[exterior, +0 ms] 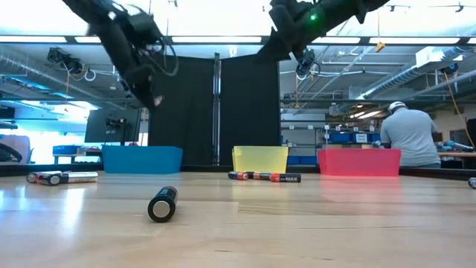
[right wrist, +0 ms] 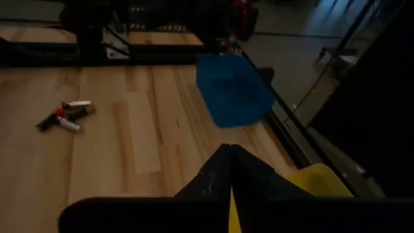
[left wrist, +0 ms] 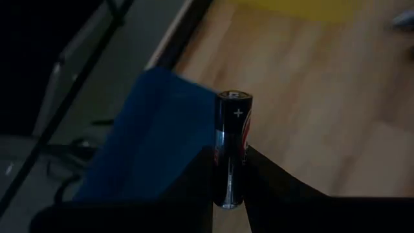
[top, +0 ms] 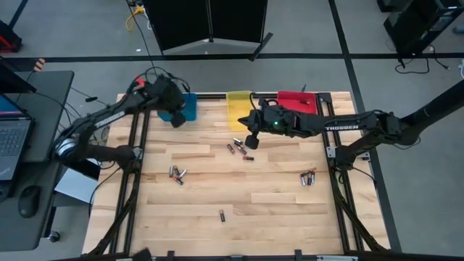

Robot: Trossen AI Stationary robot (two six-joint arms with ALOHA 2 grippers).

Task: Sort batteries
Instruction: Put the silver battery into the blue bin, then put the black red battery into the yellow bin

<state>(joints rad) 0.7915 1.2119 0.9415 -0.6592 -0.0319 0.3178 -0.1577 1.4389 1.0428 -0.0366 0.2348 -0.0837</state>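
My left gripper [top: 176, 119] hangs over the near side of the blue bin [top: 183, 107], shut on one dark battery [left wrist: 231, 149]. My right gripper [right wrist: 229, 150] is shut with nothing between its fingers; it hangs above the table just near of the yellow bin [top: 238, 106]. Loose batteries lie on their sides on the wood: a cluster [top: 239, 148] below my right gripper, a small group at the left [top: 177, 174], another group at the right [top: 309, 177], and a single cell [top: 222, 214] near the front. The red bin [top: 297, 101] stands at the far right. My left gripper pinches the battery's lower part [left wrist: 228, 184] between its two fingers. The battery lies along the fingers, and its plus end [left wrist: 235, 102] sticks out past the fingertips. The fingers slant downward over the blue bin [left wrist: 152, 139]. The battery is lifted clear of table and bin.
The three bins stand in a row along the table's far edge. Black frame rails [top: 138, 167] run along the table's left and right sides. A desk with a laptop [top: 11, 145] stands left of the table. A person [exterior: 409, 134] sits in the room behind.
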